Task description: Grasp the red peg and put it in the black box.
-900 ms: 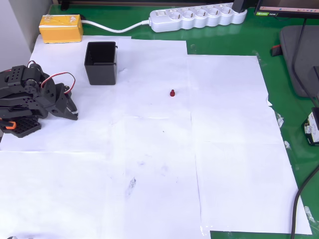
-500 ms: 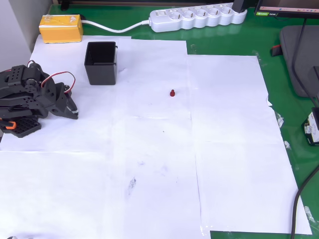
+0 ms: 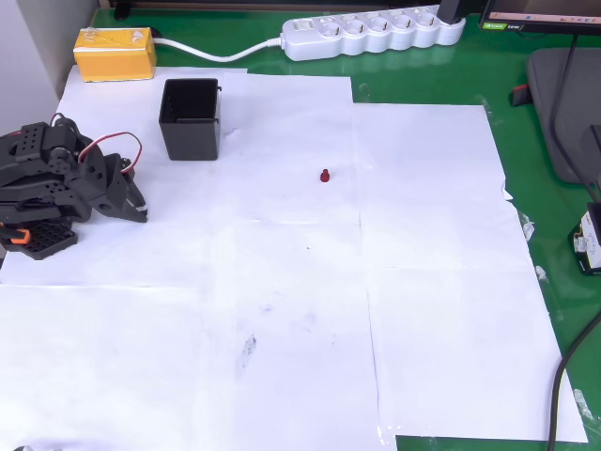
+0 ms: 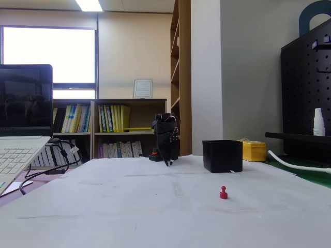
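The red peg [image 3: 324,176] stands alone on white paper near the middle of the table; in the fixed view the peg [image 4: 223,192] is in the foreground, upright. The black box [image 3: 191,117] sits open-topped at the upper left, well left of the peg; the box [image 4: 222,155] is behind the peg in the fixed view. My black gripper [image 3: 139,212] rests folded at the left edge, below and left of the box, far from the peg. Its fingers appear closed together with nothing held; in the fixed view the gripper [image 4: 166,161] points down at the table.
A yellow block [image 3: 115,53] lies at the back left, a white power strip [image 3: 374,34] along the back edge. A grey pad [image 3: 566,103] and cables lie on the green mat at right. A laptop [image 4: 20,129] stands at the left of the fixed view.
The arm has shifted very slightly at the left edge; the peg and box have not moved.
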`<state>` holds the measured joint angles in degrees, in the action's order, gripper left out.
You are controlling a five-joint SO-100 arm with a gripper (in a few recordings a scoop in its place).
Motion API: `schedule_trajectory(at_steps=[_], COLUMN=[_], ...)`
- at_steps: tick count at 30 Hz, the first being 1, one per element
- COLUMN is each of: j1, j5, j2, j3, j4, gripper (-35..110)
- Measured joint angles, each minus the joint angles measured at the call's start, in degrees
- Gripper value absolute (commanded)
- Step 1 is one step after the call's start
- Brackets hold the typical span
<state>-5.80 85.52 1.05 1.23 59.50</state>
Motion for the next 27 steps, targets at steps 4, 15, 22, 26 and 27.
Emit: schedule_trajectory(at_steps=[4, 15, 22, 26, 27], j1=[-1.93, -0.26, -0.26, -0.26, -0.26], j5=[-1.58, 3.43, 5.98, 7.29, 7.29], j2=[-11.87, -48.87, -71.46, -82.71, -85.08], j3=[0.0, 0.26, 0.53, 0.79, 0.79], j4=[-23.64, -72.42, -96.68, -105.38, -106.52], gripper=[0, 0, 0, 0, 0])
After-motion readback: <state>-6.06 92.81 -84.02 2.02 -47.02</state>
